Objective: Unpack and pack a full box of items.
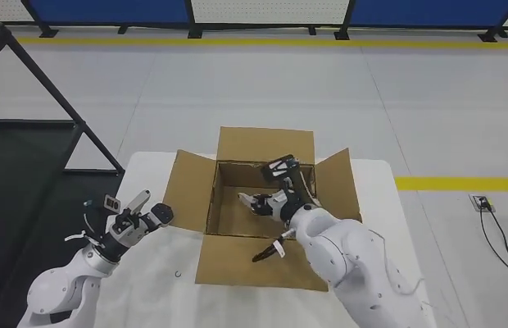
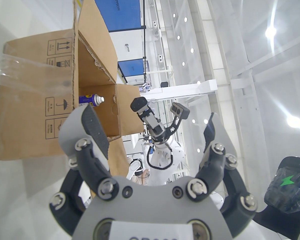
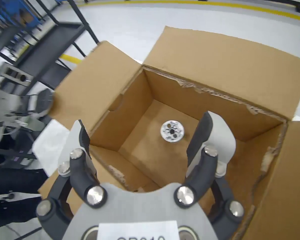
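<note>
An open cardboard box (image 1: 238, 262) stands mid-table with its flaps spread. My right gripper (image 1: 256, 228) hangs over the opening, open and holding nothing. In the right wrist view its fingers (image 3: 210, 136) frame the box floor (image 3: 150, 156), where a round silver-white thing (image 3: 172, 131) sits, seen end-on. My left gripper (image 1: 151, 207) is left of the box, above the table, open and empty. In the left wrist view, its fingers (image 2: 92, 123) point past the box's printed side (image 2: 34, 116). A spray can (image 2: 91, 99) with a blue label and white cap shows past the box's edge.
The white table (image 1: 156, 279) has bare room left of and in front of the box. A small ring (image 1: 179, 273) lies on it near the front flap. A black metal rack (image 1: 41, 107) stands beyond the table's left side, also visible from the right wrist (image 3: 47, 41).
</note>
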You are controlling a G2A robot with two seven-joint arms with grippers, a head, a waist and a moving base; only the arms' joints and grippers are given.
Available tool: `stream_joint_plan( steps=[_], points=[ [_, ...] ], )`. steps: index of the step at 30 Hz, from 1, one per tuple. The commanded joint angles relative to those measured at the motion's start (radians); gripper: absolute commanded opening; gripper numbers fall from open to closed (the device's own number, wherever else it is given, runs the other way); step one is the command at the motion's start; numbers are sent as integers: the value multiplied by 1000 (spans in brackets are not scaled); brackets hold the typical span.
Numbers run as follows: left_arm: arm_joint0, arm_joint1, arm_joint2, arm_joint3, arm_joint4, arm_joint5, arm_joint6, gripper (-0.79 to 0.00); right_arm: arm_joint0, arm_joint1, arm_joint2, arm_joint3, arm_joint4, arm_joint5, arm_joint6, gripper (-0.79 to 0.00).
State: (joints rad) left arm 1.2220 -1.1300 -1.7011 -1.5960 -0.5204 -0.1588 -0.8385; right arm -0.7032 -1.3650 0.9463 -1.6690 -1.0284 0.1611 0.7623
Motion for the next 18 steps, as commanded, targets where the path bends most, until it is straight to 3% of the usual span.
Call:
stream_joint_plan(
  steps=[1, 3, 7, 18],
  points=[
    [2, 1, -1, -1, -2, 2, -3, 0, 88, -12, -32, 93, -22, 22, 75, 0],
    [3, 3, -1, -2, -5, 3, -4, 0, 157, -27, -65, 182, -19, 25, 150, 0],
    [5, 5, 2, -3, -6, 4, -10, 0, 223, -41, -31, 338, 156, -74, 196, 0],
    [-7, 11, 19, 0, -2, 9, -12, 0, 217, -40, -29, 344, 138, -66, 175, 0]
  ],
)
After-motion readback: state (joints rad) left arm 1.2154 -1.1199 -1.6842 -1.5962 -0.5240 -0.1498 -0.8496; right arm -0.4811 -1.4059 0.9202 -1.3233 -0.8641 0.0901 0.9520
